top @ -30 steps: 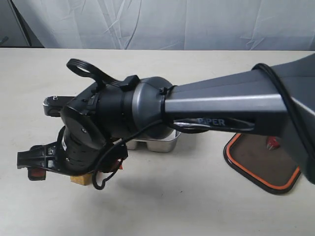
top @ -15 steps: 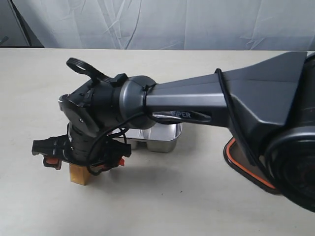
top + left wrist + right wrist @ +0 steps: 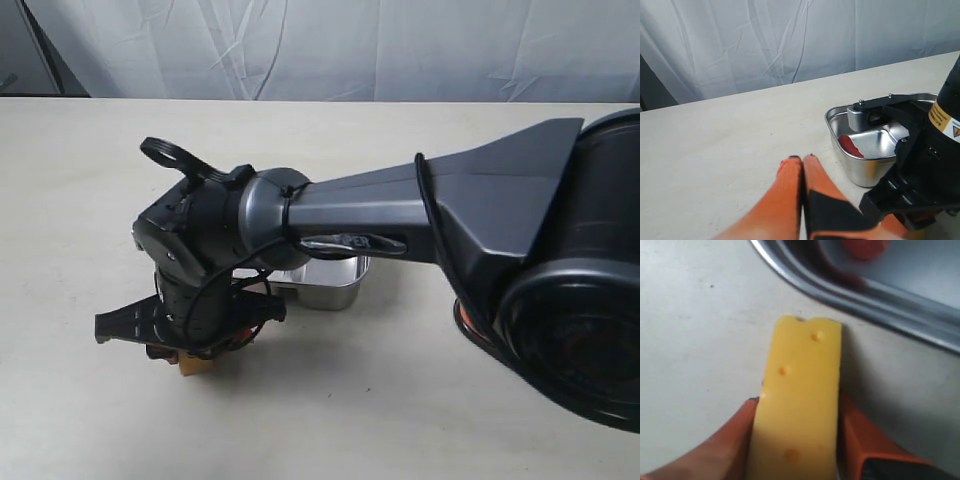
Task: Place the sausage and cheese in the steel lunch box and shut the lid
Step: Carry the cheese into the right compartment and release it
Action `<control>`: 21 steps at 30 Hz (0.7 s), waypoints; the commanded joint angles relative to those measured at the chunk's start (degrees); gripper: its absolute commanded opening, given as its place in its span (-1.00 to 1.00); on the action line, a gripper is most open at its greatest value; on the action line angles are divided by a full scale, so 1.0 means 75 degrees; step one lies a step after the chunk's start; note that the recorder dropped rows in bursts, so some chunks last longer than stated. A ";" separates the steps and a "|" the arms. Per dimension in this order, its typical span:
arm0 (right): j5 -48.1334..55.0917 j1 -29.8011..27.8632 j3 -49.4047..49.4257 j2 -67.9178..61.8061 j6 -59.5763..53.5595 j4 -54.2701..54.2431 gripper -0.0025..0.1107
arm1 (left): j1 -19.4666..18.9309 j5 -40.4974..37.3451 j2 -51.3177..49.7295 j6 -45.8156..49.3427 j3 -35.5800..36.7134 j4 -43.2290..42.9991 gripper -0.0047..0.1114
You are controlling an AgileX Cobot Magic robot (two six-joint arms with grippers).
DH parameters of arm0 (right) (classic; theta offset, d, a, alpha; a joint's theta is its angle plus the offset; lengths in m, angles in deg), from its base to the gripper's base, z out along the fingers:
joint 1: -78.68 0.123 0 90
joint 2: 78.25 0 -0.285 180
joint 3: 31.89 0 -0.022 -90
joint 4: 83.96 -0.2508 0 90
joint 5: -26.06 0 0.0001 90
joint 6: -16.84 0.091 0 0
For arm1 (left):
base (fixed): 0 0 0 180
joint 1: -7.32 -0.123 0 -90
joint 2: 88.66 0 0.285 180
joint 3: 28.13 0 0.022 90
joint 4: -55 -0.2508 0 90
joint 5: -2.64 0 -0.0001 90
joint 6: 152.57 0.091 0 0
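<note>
**Robot arm closes on toy cheese beside steel lunch box**

The right gripper (image 3: 797,405) was down at the table (image 3: 400,420) just outside the steel lunch box (image 3: 325,287). Its orange fingers (image 3: 732,440) stood one against each long side of the cheese (image 3: 800,370). From the close wrist view they appeared to be clamped on it, though the contact was hard to judge on one flank. The yellow wedge, dotted with small holes, lay just beside the box's curved outer rim, with one narrow end pointing toward the rim and not touching it.

Seen from the exterior camera, the right arm (image 3: 400,205) reached across and hid most of the box. Only one shiny corner of the box showed under the arm, and a scrap of the cheese showed under the black wrist.

The sausage (image 3: 852,146), glossy and red, lay inside the lunch box in a compartment near one end wall.

The left gripper (image 3: 802,159) was held well up and away from the box, over bare table. Its two orange fingers were pressed together with nothing between them.
</note>
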 commanded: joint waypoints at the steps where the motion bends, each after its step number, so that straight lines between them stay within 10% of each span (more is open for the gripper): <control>1: 0.0873 0.0097 0.0020 0.0147 -0.1108 0.0199 -0.97 | 0.0054 0.0032 0.0038 0.0005 0.0038 -0.0010 -0.92; 21: 0.2511 -0.0141 0.0034 0.1923 -0.0398 0.3807 -0.97 | 0.0054 0.0032 0.0038 0.0005 0.0038 -0.0010 -0.92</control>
